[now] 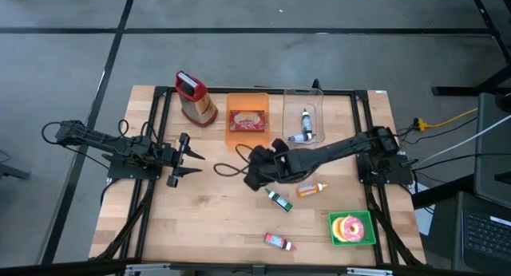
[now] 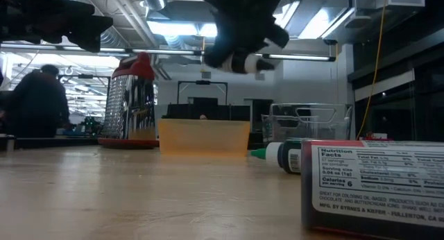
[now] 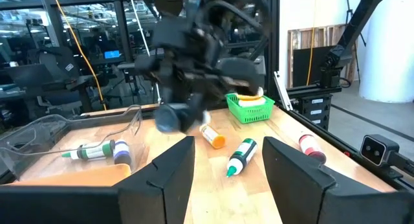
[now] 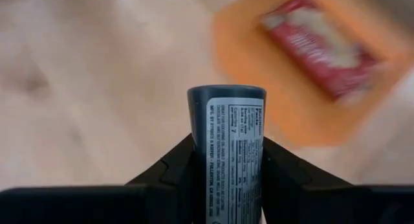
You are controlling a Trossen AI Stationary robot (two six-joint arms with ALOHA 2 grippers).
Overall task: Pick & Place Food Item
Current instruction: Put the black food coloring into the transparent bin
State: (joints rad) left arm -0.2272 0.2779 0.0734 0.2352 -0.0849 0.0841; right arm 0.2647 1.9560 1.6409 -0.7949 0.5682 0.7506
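- My right hand (image 4: 226,160) grips a blue-capped food colouring tube (image 4: 226,153) between both fingers, lifted above the bench (image 1: 207,220), near the orange tray (image 1: 247,133).
- The orange tray carries a red packet (image 1: 247,120).
- My left hand (image 1: 192,158) waits at the bench's left side, fingers apart and empty.
- Green tube (image 1: 279,199) and orange tube (image 1: 311,190) lie on the bench below my right arm.

Lighting: we note bright ceiling strips (image 2: 173,25) glaring in the low view; worktop (image 1: 215,220) evenly lit, shadows soft. Blur: we record the right arm (image 3: 194,49) smeared; orange tray (image 4: 304,75) out of focus.
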